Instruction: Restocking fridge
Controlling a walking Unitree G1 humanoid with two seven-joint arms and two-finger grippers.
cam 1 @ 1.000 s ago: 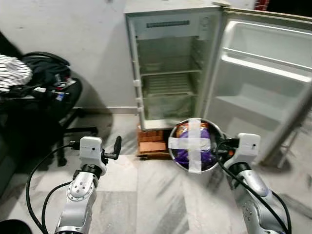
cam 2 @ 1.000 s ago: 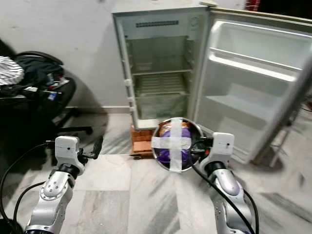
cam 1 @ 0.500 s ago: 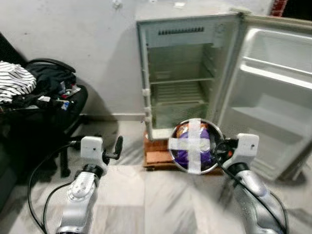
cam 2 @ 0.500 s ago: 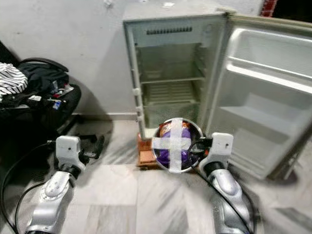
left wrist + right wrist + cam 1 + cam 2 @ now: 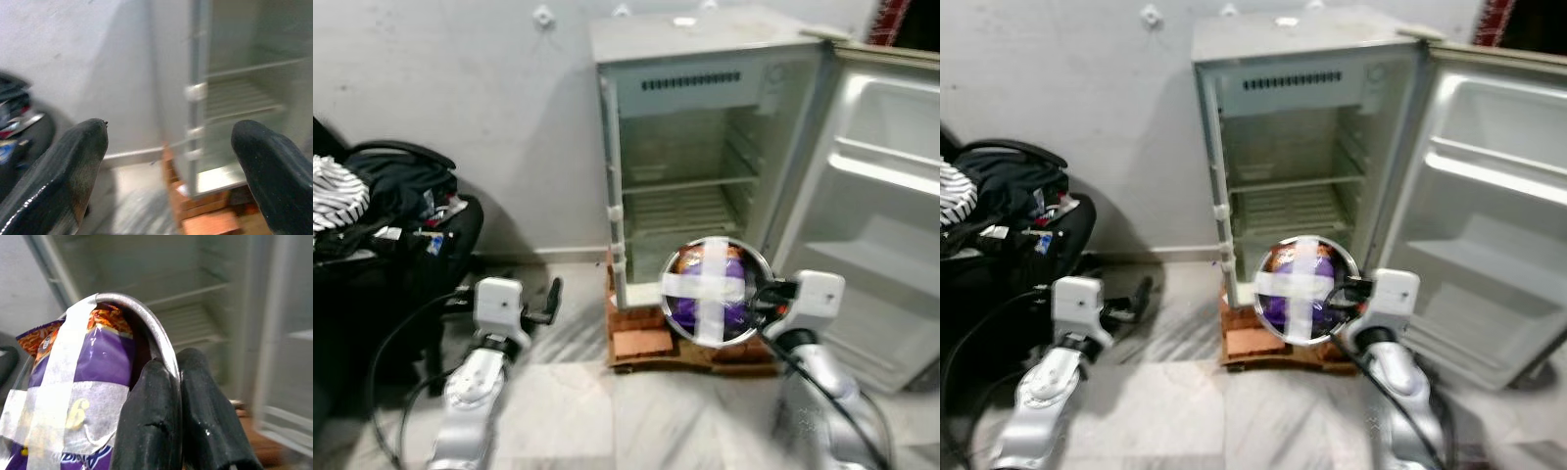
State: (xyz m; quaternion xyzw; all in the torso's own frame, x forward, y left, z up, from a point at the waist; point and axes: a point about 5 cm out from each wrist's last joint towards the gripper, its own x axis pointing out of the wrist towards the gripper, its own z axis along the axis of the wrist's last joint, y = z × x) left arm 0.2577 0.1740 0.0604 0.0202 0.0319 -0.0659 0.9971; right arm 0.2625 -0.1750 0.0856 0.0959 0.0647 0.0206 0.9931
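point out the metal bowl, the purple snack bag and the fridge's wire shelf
metal bowl [image 5: 155,337], right wrist view, on its steel rim above the right pincer's fingers
purple snack bag [image 5: 108,357], right wrist view, on the purple front between the tape strips
wire shelf [image 5: 685,208], left eye view, middle of the grille

a dark chair [image 5: 386,230] stands at the left against the pale grey wall [image 5: 470,98], piled with black bags and clothes. a striped black-and-white cloth [image 5: 337,191] lies on top of the heap at the far left edge. a small white fitting [image 5: 542,16] is fixed high on the wall. the floor [image 5: 568,411] is grey streaked marble tile (blurred in places). a white skirting strip [image 5: 568,253] runs along the wall's foot.
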